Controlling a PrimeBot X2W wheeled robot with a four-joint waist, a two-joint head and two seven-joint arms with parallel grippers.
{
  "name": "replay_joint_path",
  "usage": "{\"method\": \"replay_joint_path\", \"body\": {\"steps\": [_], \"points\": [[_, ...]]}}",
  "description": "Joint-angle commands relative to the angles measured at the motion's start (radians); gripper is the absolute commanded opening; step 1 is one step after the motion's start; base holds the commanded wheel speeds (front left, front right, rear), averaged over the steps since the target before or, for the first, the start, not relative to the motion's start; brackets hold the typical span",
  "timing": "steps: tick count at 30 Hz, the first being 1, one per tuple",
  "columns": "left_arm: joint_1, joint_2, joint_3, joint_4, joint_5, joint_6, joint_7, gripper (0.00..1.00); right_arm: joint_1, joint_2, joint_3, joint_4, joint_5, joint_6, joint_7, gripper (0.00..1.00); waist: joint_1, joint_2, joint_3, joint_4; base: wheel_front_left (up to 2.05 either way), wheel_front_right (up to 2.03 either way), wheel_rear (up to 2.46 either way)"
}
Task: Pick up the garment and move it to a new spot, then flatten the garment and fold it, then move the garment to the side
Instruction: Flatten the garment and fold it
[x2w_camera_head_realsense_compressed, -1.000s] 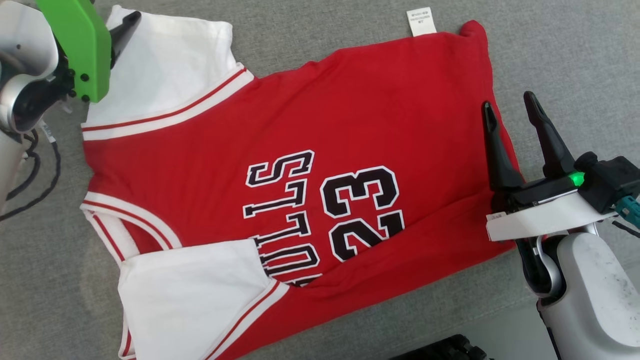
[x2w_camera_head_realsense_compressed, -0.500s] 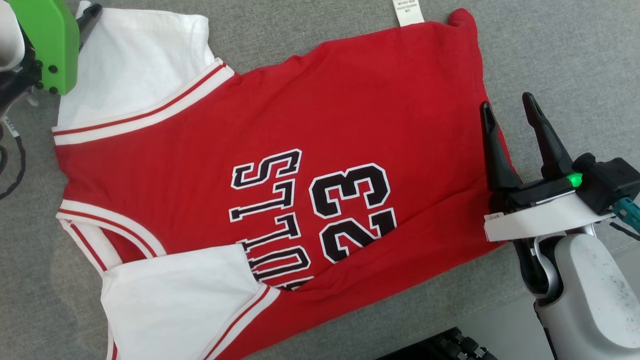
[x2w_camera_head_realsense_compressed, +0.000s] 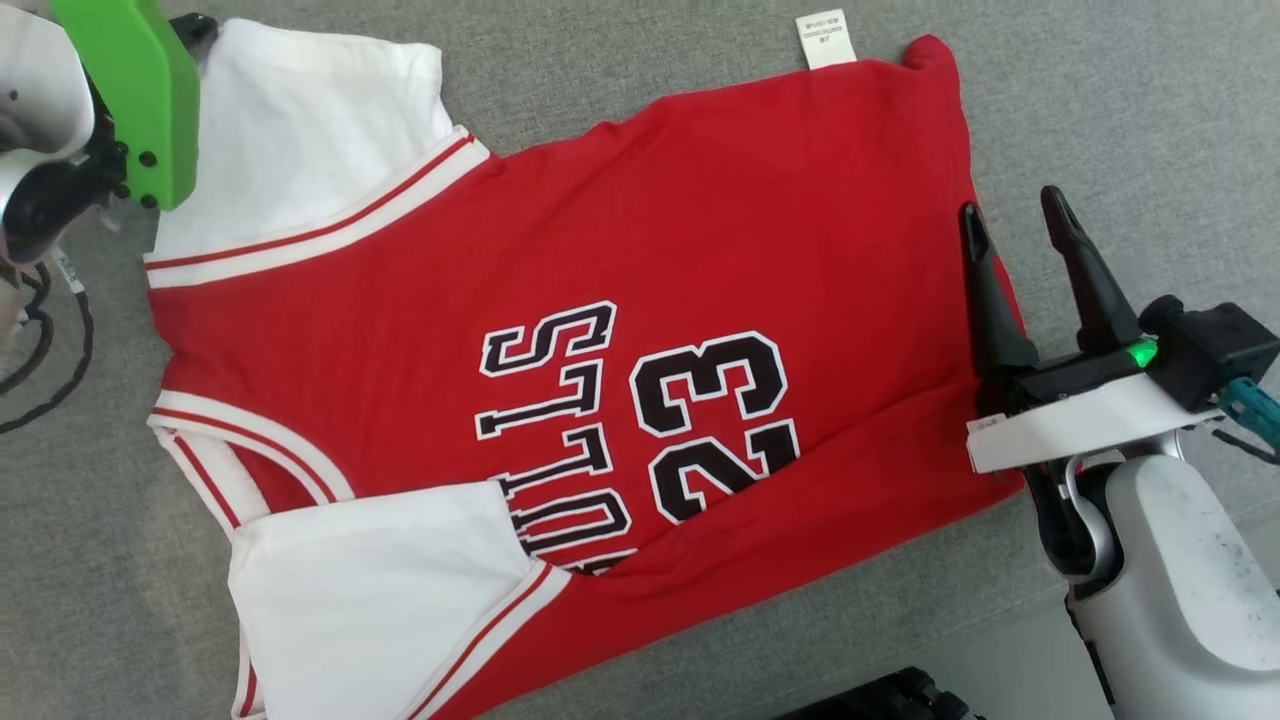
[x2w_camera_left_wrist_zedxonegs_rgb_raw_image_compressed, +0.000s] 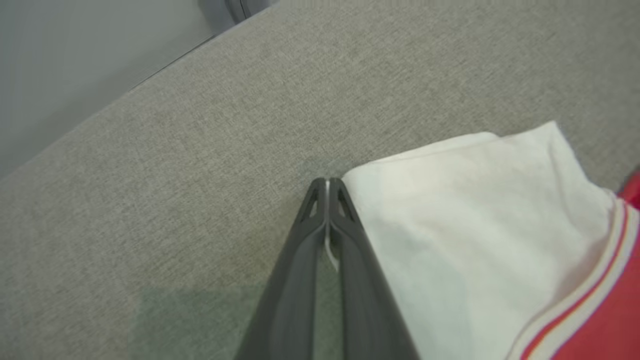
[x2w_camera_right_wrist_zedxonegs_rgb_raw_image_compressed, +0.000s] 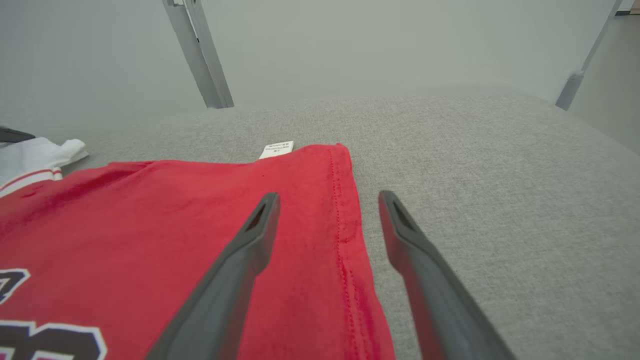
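Garment lies flat on the grey woven counter, long axis running left-right across our head view: top end on our left, hem on our right, each arm nearest its own end. Left pincer is pressed together at the far sleeve corner w/ a thin white sliver between, so prob pinching that edge. Right pincer is spread, straddling the hem. Soft red knit, white sleeves, striped trim, floppy imo.
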Motion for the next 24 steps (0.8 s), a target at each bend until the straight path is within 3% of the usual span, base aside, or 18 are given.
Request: {"method": "replay_joint_path", "body": {"steps": [1,7,14,19,24], "points": [[0.024,-0.003,-0.008,-0.009,-0.016,-0.002,-0.008,0.00,-0.024,-0.011,0.006,0.037,0.024,-0.002,0.005,1.00,0.0000,0.0000,-0.035,0.014,0.00,0.00,0.00],[0.054,0.006,-0.058,-0.060,-0.043,-0.002,-0.049,0.00,-0.162,-0.071,0.050,0.142,0.097,-0.001,0.210,1.00,0.0000,0.0000,-0.107,0.043,0.00,0.00,0.00],[0.068,0.018,-0.103,-0.129,-0.068,-0.002,-0.064,0.00,-0.333,-0.144,0.053,0.254,0.019,-0.002,0.494,1.00,0.0000,0.0000,-0.151,0.090,0.00,0.00,0.00],[0.063,0.030,-0.116,-0.180,-0.082,-0.002,-0.070,0.00,-0.403,-0.175,0.078,0.350,-0.020,-0.002,0.527,1.00,0.0000,0.0000,-0.141,0.122,0.00,0.00,0.00],[0.070,0.053,-0.117,-0.216,-0.096,-0.002,-0.082,0.00,-0.463,-0.167,0.112,0.472,-0.046,-0.002,0.517,1.00,0.0000,0.0000,-0.129,0.138,0.00,0.00,0.00]]}}
